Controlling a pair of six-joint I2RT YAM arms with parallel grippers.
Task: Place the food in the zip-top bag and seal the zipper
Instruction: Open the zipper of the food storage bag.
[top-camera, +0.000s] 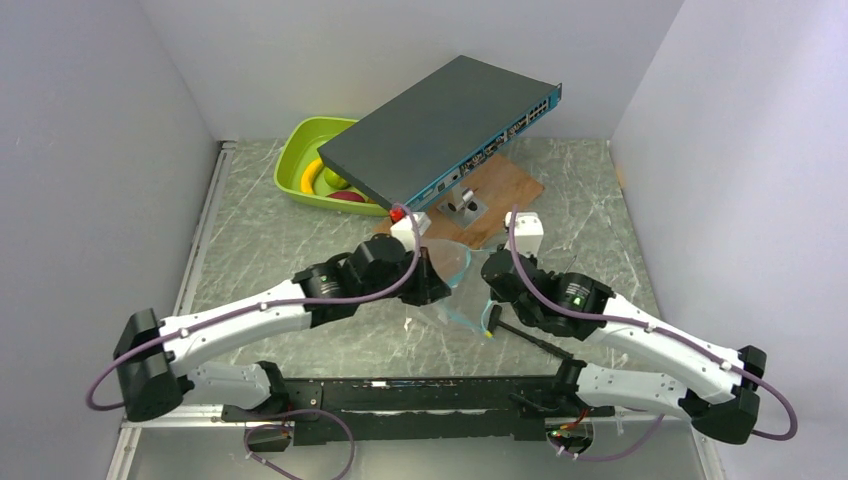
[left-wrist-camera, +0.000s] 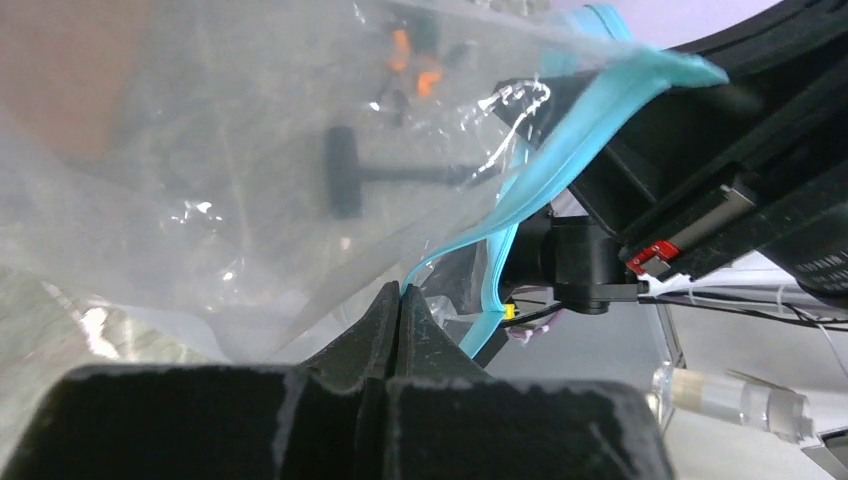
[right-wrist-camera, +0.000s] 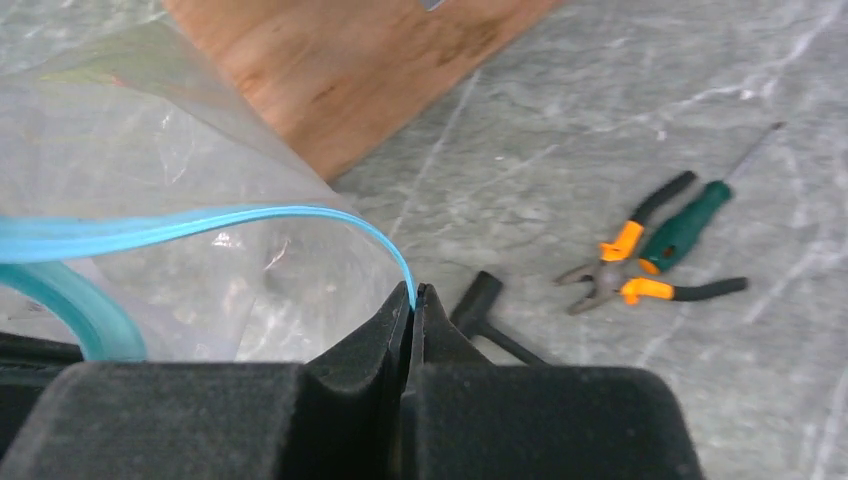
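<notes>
Nearest you, the left gripper (left-wrist-camera: 399, 300) is pinched tight on the zipper (left-wrist-camera: 560, 150). The right gripper (right-wrist-camera: 412, 300) is clamped on the same teal strip, further along it. The bag (top-camera: 452, 268) hangs between the two, just ahead of the arms at table centre. Its mouth strip runs roughly left to right from one grip to the other and bows apart, so the mouth looks part open. Nothing shows inside, so the bag reads as empty. Past it lies a board (top-camera: 510, 190), then a switch (top-camera: 430, 125) tilted over the tray (top-camera: 300, 140) at far left. The food (top-camera: 335, 181) sits in that tray: banana, green apple, something red. Any more is hidden under the switch. So the food lies beyond and left of both jaws, well apart from the bag, and your left arm is nearer. Judgement: one grip must let go to fetch, and the switch's overhang crowds the reach.
</notes>
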